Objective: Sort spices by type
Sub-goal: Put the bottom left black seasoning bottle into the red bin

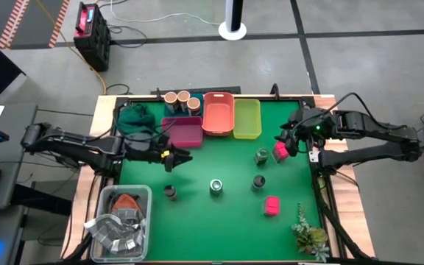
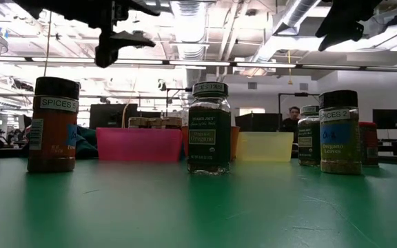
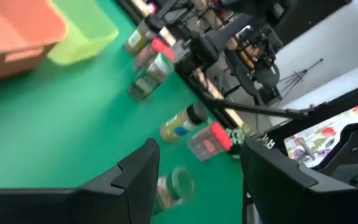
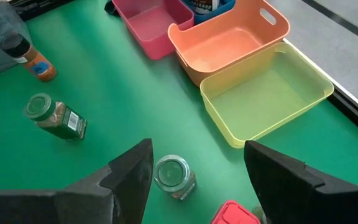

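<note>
Several spice jars stand on the green mat: a dark-topped one [image 1: 170, 191], a green-lidded one [image 1: 216, 187], a dark one [image 1: 259, 181] and a green one [image 1: 261, 156]. Two pink boxes show, one [image 1: 279, 151] close below my right gripper and one [image 1: 271, 205] near the front. Three tan-topped jars [image 1: 183, 99] stand in the blue tray at the far edge. My left gripper [image 1: 174, 157] [image 3: 197, 152] hovers open in front of the magenta tray. My right gripper [image 1: 284, 140] [image 4: 197, 152] hovers open above the green jar [image 4: 174, 176] and the pink box [image 4: 232, 213].
The magenta tray [image 1: 182, 132], orange tray [image 1: 218, 114] and yellow-green tray [image 1: 246, 119] line the far side. A clear tub of grey packets [image 1: 120, 221] sits at the near left corner. A dark green cloth [image 1: 135, 118] lies far left and a small plant [image 1: 308, 232] near right.
</note>
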